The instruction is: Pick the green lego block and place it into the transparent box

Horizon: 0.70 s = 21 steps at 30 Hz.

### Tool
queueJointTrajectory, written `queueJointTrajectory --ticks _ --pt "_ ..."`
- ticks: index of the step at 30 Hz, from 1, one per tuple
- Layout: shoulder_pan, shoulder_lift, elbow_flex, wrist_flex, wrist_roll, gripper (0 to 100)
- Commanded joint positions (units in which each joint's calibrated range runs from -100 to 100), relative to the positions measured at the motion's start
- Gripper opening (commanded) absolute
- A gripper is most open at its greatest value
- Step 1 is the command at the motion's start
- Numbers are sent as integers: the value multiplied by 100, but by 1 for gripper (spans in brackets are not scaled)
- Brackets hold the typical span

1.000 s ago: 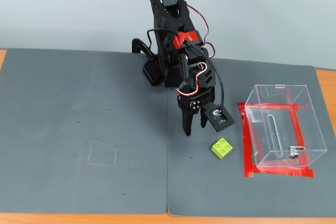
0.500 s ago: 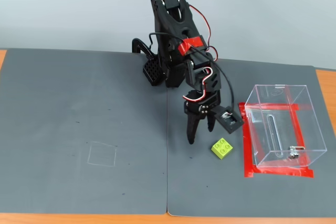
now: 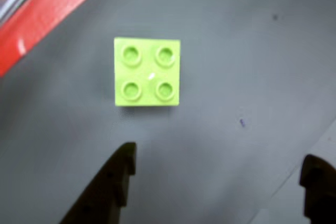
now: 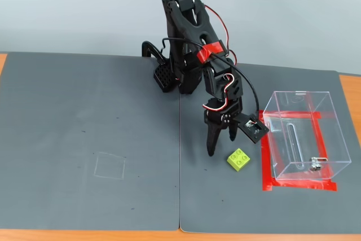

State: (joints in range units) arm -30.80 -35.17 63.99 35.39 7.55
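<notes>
On the grey mat covering the desk, the green lego block is sitting studs up, lying between my fingers and the transparent box in the fixed view. I am hanging just above the mat with my fingers partly open and gripping nothing. In the wrist view the block is showing its four round studs squarely, resting flat, ahead of my fingers rather than between them; the two dark tips are entering from the bottom edge, one at the left and one at the far right, both clear of the block.

The box is standing upright to the right of the block in the fixed view, near it but not touching it, on a frame of red tape stuck to the mat. A narrow slot is showing in its near wall and a small metal fitting is sitting low at its front. In the wrist view a strip of the red tape is crossing the top left corner. A faint square outline is marked on the left half of the mat, well apart from everything else.
</notes>
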Motion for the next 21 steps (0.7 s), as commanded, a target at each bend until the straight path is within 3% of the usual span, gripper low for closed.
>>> queueJointTrajectory --ticks 1,21 --pt "-86 -5 -198 -223 -75 35" --pt "-94 656 -306 -717 -127 35"
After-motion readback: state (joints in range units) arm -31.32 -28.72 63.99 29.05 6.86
